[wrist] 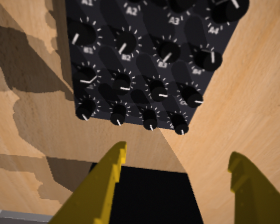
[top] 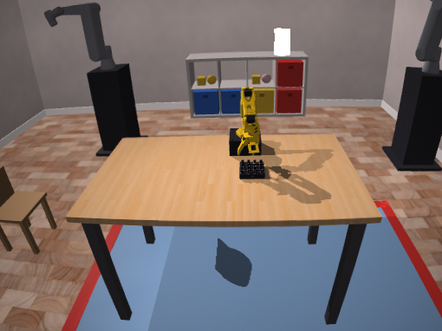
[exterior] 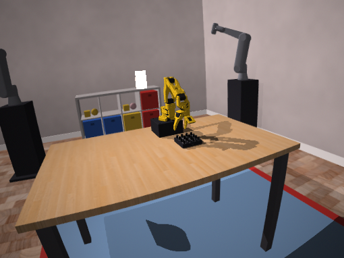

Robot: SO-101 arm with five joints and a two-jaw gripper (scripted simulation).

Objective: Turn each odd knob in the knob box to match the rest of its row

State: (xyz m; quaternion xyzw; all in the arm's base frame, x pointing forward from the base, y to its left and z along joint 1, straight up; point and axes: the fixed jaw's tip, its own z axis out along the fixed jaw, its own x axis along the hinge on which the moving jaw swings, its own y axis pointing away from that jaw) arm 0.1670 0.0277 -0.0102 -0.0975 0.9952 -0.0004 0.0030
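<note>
Your knob box (wrist: 150, 65) lies flat on the tabletop (top: 173, 185), just in front of the arm's black base block (top: 234, 142) and near the middle from front to back. From the wrist view it sits skewed: its near edge runs from lower left to slightly lower right, and rows step away from you, with A1 to A4 labels at the top of the view and the B row below them. The box looks square, so no long axis stands out.

In the B row, you can see the white pointers of three knobs lean down and to the left, while the B4 knob (wrist: 209, 59) points nearly straight up. The third row's pointers mostly aim to the right.

Your tool (wrist: 175, 180) hangs above the box's near edge, its yellow fingers partly spread with nothing between them, touching no knob.
</note>
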